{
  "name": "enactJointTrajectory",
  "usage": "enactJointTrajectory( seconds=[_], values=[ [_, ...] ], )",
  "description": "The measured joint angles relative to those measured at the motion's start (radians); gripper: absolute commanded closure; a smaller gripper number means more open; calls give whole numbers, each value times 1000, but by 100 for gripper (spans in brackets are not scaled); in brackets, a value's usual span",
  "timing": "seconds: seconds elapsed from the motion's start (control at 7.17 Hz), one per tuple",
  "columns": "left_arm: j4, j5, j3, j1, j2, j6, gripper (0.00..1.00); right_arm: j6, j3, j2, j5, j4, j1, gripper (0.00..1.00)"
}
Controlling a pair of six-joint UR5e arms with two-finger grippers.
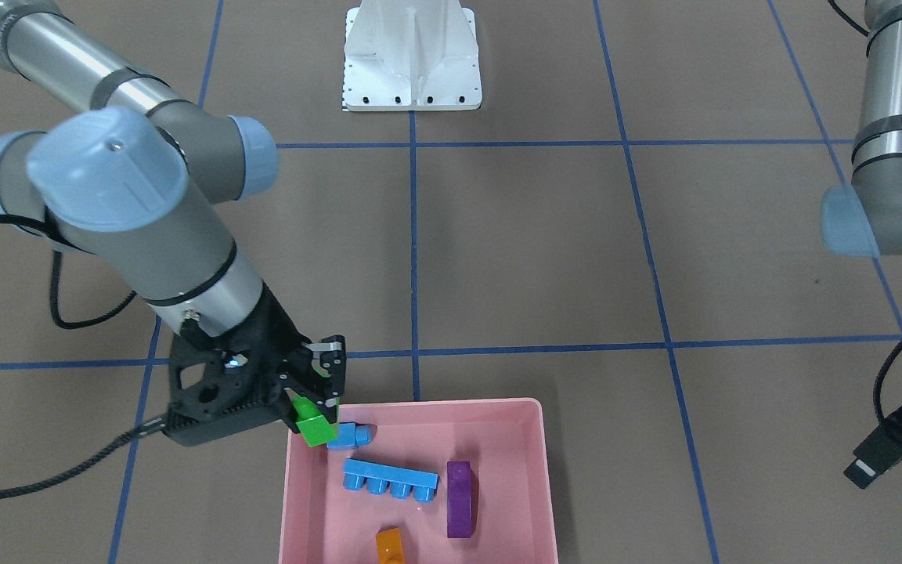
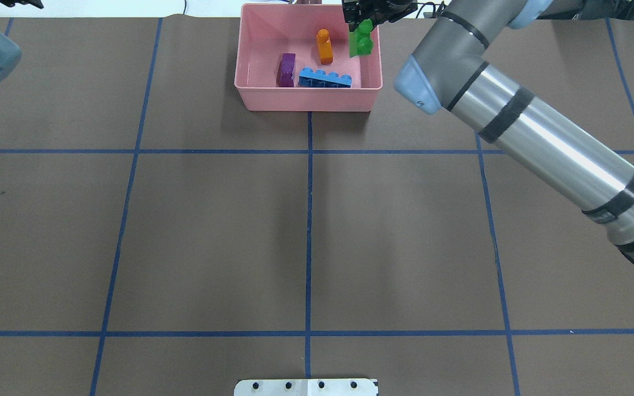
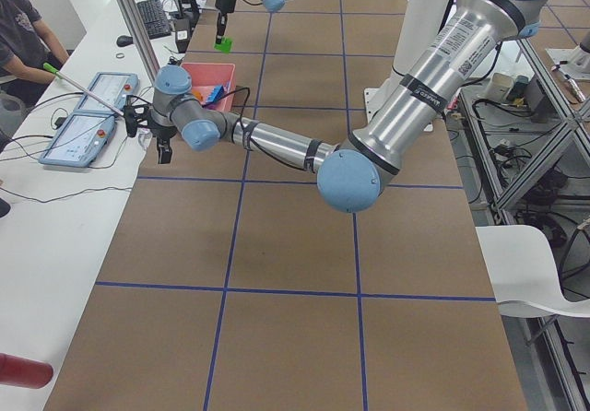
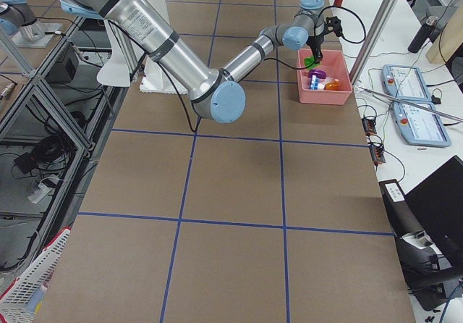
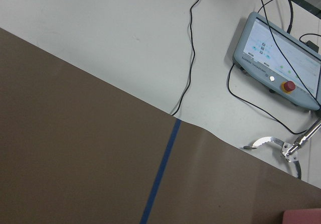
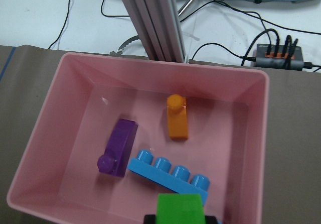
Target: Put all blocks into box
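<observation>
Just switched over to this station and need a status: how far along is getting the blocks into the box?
Done: four lie in the pink box, namely the purple block, long blue block, orange block and small blue block. In hand: the right gripper is shut on the green block, held over the box near one wall. Left: release it inside. No other block shows outside.

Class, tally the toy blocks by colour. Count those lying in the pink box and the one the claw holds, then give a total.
Blue: 2 (long blue block, small blue block)
Orange: 1 (orange block)
Purple: 1 (purple block)
Green: 1 (green block, held by the right claw)
Total: 5
</observation>
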Motion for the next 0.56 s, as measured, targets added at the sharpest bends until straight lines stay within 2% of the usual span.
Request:
enactJointTrajectory(
  seconds=[0.14,0.28,0.56],
  values=[
    [-1,0,-1,-3,8,6,0,15,-113,65,-27,52,-25,75],
    [-4,2,-6,-3,13,9,0,29,-187,114,-47,71,-45,1],
    [-9,4,-66,-3,54,10,0,64,-232,147,-55,76,-55,0]
  ],
)
